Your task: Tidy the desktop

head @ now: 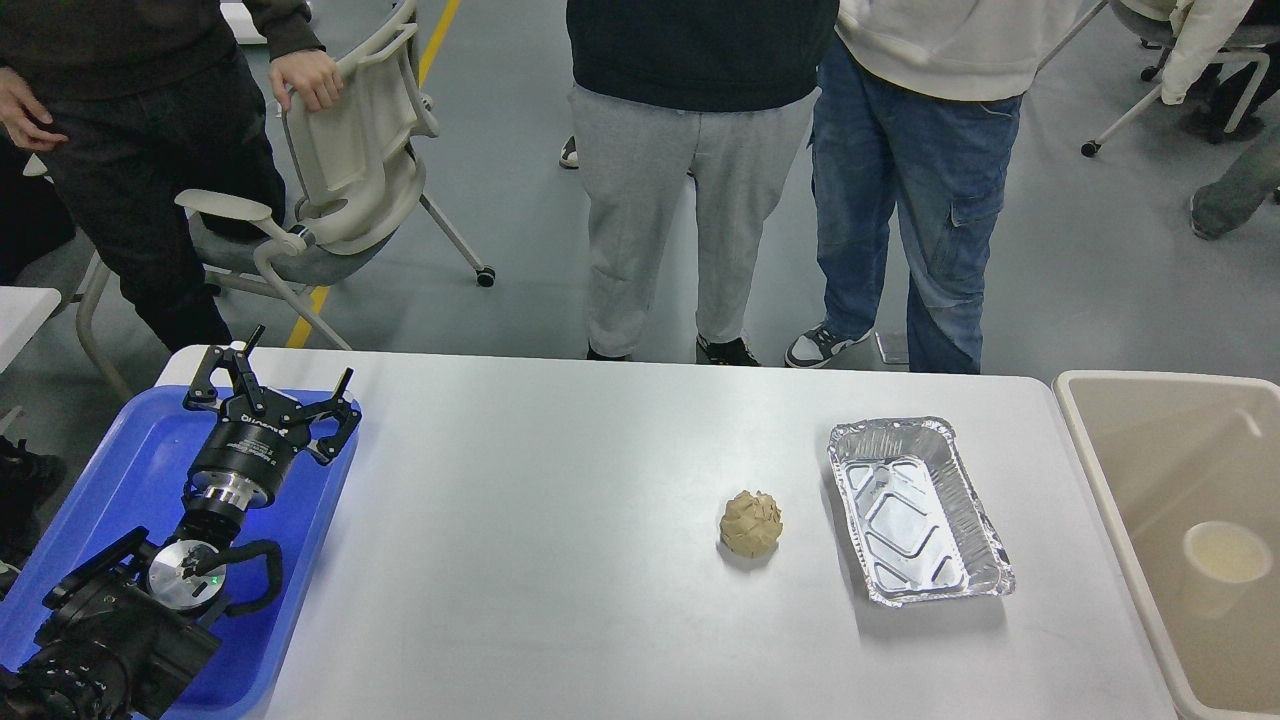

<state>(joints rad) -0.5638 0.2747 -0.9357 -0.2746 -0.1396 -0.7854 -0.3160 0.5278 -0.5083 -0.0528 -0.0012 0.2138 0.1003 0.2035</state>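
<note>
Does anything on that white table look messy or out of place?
A crumpled tan paper ball lies loose on the desktop, beside an empty foil tray set slightly askew. Both look like leftovers. Nothing looks spilled or broken.

On the white table (pixel 560 520), a crumpled tan paper ball (pixel 751 522) lies just left of an empty foil tray (pixel 917 510). At the left edge, the left hand (pixel 290 385) hovers above a blue tray (pixel 130 470), fingers spread. A beige bin (pixel 1100 470) at the right holds a paper cup (pixel 1225 560). People stand beyond the far edge.
</note>
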